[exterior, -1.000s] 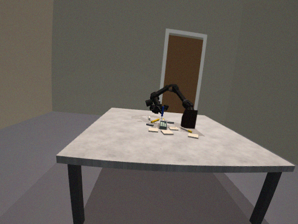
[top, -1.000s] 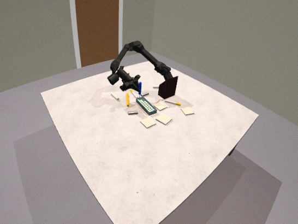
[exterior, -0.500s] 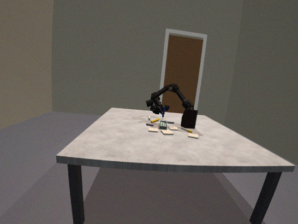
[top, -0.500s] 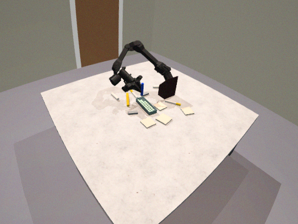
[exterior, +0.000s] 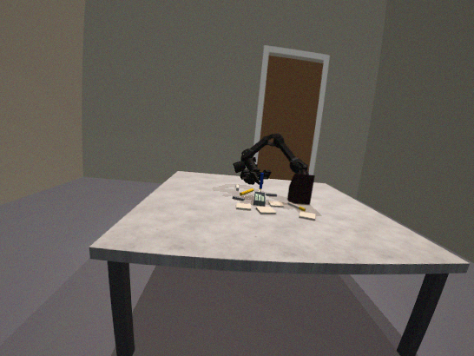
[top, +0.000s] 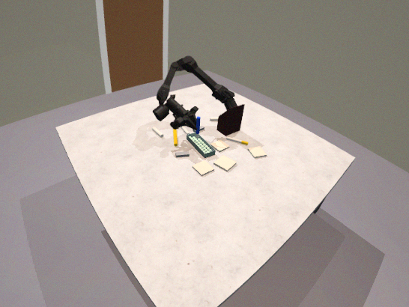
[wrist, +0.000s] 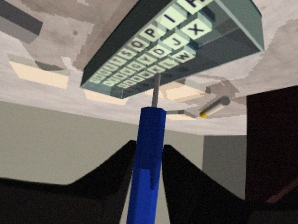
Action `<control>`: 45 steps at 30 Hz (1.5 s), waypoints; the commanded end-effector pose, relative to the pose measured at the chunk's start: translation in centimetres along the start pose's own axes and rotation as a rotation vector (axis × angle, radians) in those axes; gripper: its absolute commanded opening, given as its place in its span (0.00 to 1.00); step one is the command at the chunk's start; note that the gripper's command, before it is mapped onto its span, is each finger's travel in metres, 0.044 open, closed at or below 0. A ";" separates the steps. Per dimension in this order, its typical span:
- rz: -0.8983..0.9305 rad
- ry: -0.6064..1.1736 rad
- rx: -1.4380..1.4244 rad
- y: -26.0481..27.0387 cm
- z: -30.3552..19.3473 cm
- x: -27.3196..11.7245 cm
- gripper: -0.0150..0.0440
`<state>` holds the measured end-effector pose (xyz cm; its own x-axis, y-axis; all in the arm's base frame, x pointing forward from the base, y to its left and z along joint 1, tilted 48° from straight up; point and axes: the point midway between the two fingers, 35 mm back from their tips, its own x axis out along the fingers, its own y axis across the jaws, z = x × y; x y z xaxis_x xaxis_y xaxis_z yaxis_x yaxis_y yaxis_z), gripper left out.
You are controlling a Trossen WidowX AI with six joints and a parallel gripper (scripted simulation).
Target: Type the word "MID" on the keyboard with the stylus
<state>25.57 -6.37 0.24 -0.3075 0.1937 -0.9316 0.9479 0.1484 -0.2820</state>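
Observation:
My gripper [top: 196, 126] [exterior: 261, 176] [wrist: 149, 148] is shut on the blue stylus [top: 198, 123] [exterior: 261, 181] [wrist: 151, 125], which stands roughly upright between the fingers with its thin grey tip pointing down. The dark teal keyboard [top: 201, 144] [exterior: 260, 200] [wrist: 225, 55] lies on the table under and in front of the stylus. In the wrist view its pale keys show S, O, P, I in one row, D, J, X in another, and W near the end of the third. The tip overlaps the third row's edge, two keys along from W. Contact cannot be told, and letters near the tip are blurred or covered.
A black upright panel [top: 231, 120] [exterior: 301, 189] stands to the right. A yellow cylinder [top: 175, 138] [exterior: 246, 191] and a grey bar [top: 182, 154] [exterior: 238, 198] lie left of the keyboard. Several cream notes [top: 225, 163] [exterior: 266, 210] and a yellow-ended pen [top: 244, 142] [wrist: 216, 107] lie nearby.

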 end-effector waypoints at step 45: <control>-0.003 -0.004 -0.007 0.1 1.8 1.3 0.39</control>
<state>25.45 -7.72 -1.30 -0.3091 0.1938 -0.9311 0.9470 0.1523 -0.2827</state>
